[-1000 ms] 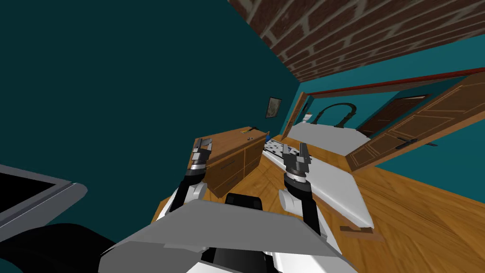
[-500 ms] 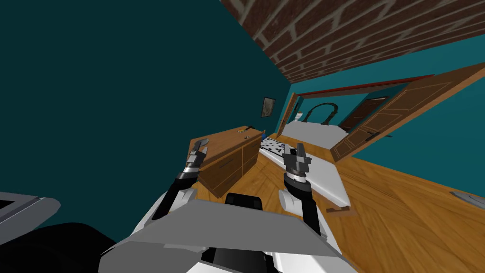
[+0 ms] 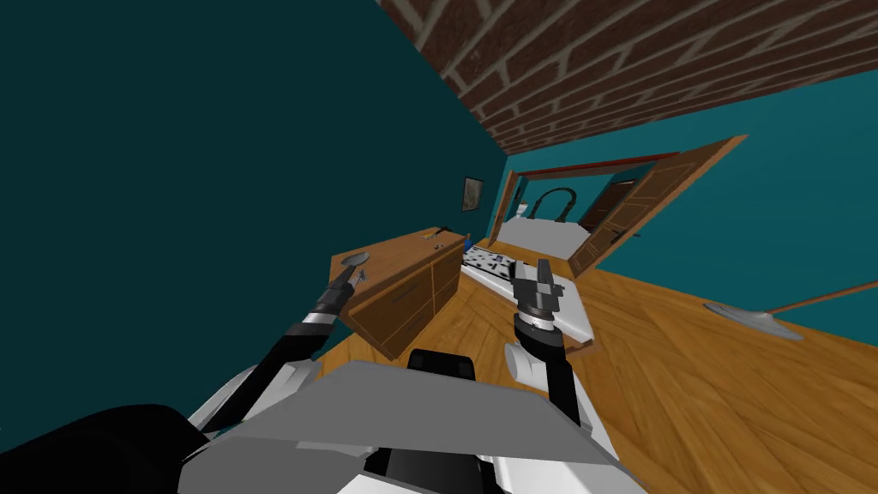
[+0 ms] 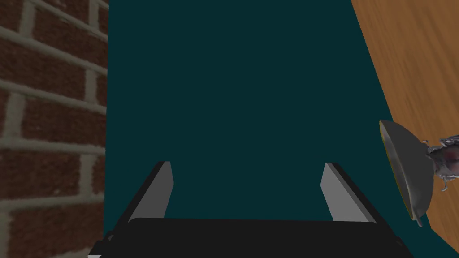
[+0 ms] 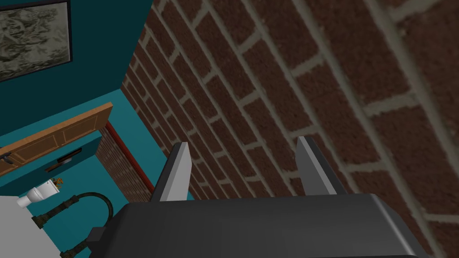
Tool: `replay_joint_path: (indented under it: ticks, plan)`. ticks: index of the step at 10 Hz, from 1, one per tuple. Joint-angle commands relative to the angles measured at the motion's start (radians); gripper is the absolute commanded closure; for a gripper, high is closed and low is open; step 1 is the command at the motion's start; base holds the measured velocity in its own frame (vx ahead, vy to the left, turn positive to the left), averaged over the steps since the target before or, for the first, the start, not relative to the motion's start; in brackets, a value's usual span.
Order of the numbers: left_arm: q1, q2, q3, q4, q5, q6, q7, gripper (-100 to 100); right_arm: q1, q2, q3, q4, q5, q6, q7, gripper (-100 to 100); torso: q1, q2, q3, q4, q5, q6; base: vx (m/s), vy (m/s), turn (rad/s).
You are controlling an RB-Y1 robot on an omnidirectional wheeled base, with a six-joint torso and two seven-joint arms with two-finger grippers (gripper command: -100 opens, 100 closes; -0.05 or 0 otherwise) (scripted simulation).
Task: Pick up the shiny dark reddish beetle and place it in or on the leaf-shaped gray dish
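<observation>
- The left gripper (image 4: 246, 164) is open, with its two fingers wide apart and nothing between them.
- In the head view the left gripper (image 3: 351, 274) reaches to the near corner of a wooden dresser (image 3: 403, 292), just beside the gray dish (image 3: 355, 258) that sits on the dresser's top.
- In the left wrist view the dish (image 4: 410, 172) is seen edge-on, off to one side of the open fingers and apart from them.
- The beetle (image 4: 446, 160), shiny grey with a dark reddish tint, lies on the wooden top right against the near side of the dish, outside it; I cannot tell whether they touch.
- The right gripper (image 3: 533, 268) is raised in front of the chest, away from the dresser, its fingers (image 5: 179, 172) spread and empty.
</observation>
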Motion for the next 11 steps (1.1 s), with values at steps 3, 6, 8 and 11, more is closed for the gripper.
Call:
replay_joint_path:
  ticks: [3,6,8,11]
  plan:
    - [0.091,0.097,0.082,-0.011,0.043,0.084,-0.055,-100,0.0,0.0,0.0,0.0,0.0,0.0,0.0,0,0.0,-0.003,-0.001,-0.001,0.0,0.0,-0.029,-0.001,-0.123]
    - [0.149,0.148,0.126,-0.015,0.061,0.116,-0.072,-100,0.0,0.0,0.0,0.0,0.0,0.0,0.0,0,-0.001,-0.003,-0.002,-0.001,0.0,0.0,-0.017,-0.006,-0.077]
    - [0.221,0.216,0.194,-0.019,0.101,0.182,-0.1,-100,0.0,0.0,0.0,0.0,0.0,0.0,0.0,0,-0.001,-0.004,-0.002,-0.001,0.0,0.0,-0.006,-0.012,-0.141]
    - [0.291,0.274,0.244,-0.021,0.122,0.216,-0.111,-100,0.0,0.0,0.0,0.0,0.0,0.0,0.0,0,-0.001,-0.005,-0.003,-0.001,0.0,0.0,0.003,-0.012,-0.07]
